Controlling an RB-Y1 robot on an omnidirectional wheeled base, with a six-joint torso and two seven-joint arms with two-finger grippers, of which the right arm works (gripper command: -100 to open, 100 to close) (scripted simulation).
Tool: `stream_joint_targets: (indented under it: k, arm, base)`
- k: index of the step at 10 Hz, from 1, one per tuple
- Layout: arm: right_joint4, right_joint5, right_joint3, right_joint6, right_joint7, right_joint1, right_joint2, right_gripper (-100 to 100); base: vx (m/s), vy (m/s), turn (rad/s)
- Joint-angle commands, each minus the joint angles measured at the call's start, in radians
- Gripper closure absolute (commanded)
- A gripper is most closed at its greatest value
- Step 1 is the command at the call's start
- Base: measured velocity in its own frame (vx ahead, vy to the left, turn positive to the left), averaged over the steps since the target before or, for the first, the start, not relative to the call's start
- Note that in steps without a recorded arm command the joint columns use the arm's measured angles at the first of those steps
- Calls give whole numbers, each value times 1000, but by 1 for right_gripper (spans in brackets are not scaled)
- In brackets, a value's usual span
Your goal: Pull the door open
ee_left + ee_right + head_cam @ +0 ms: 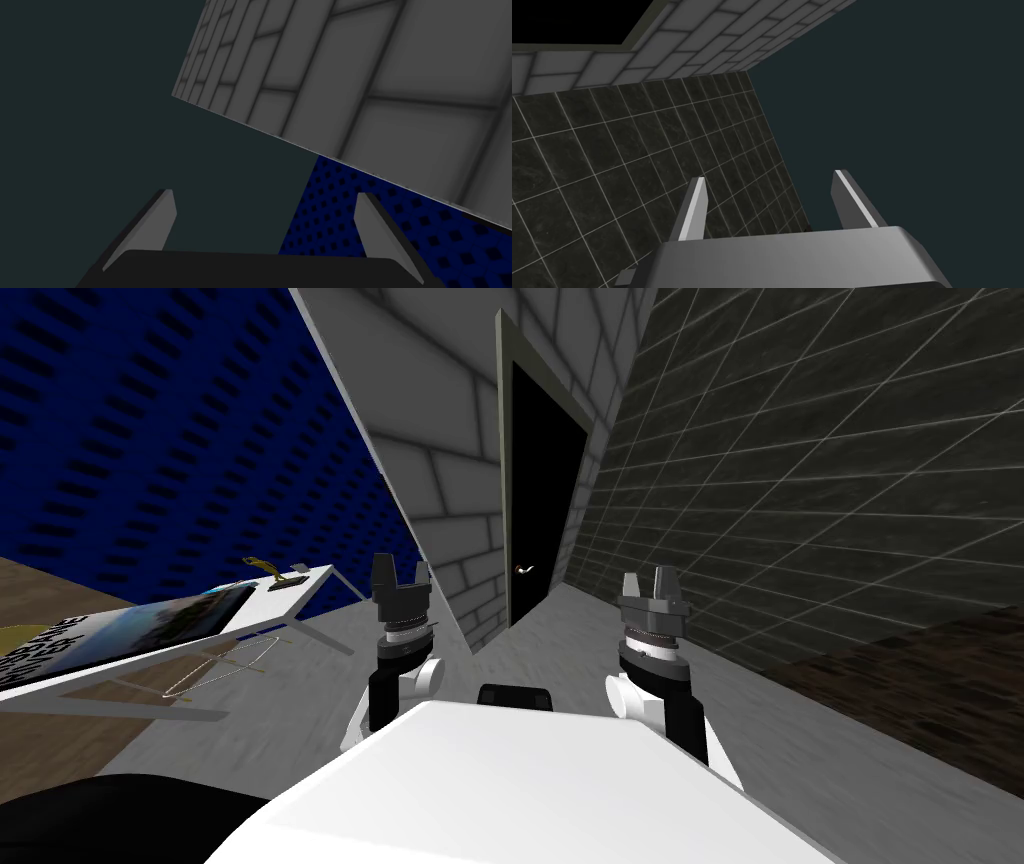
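Facing the tall black door (548,488) well ahead at the corridor's end, the left gripper (401,570) and right gripper (648,581) both hold their fingers wide and empty, the small silver lever handle (523,571) lying about midway between them, hemmed by the grey block wall (450,488) and the dark tiled wall (800,488).

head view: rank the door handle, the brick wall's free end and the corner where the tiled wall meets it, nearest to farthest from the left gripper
1. brick wall's free end: close beside the left gripper, on its right.
2. door handle: farther along that wall, ahead and to the right.
3. corner with the dark tiled wall: past the handle, farthest right.
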Motion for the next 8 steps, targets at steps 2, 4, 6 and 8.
stream_joint_targets:
  k: [2,4,6,8]
  arm:
    - [56,-5,7,-8,-15,-20,-13,-100]
    - [101,-9,13,-15,-27,-37,-23,-100]
    - [155,-13,21,-24,-43,-58,-37,-100]
    - [193,-16,25,-29,-53,-70,-44,-100]
  base:
    - [43,-30,112]
    - [63,-28,95]
    - [64,-32,116]
    - [66,-44,91]
